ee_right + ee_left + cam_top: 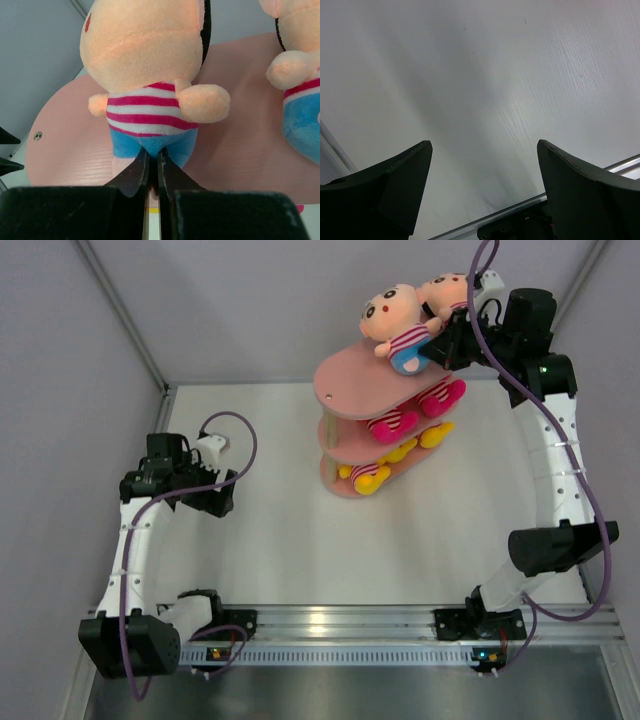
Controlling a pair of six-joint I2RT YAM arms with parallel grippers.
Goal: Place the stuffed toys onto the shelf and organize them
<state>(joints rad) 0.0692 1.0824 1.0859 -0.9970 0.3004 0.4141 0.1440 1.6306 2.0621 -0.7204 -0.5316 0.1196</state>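
A stuffed toy [150, 75] with a peach head, red-white striped shirt and blue bottom stands upright on the top board of the pink shelf [65, 145], its side to the right wrist camera. My right gripper [154, 152] is shut on the blue bottom of this toy [398, 332], pinching the fabric. From above, the right gripper [443, 340] hovers over the shelf [345, 385]. Another striped toy [300, 90] stands just to the right; from above this second toy [445, 290] is farther back. My left gripper [215, 495] is open and empty at the left, its fingers [395, 190] over bare table.
Hot pink toys [415, 412] lie on the shelf's middle board and yellow toys [385, 465] on its bottom board, both jutting out over the edges. An aluminium rail [340, 618] runs along the near edge. Frame posts and grey walls enclose the table.
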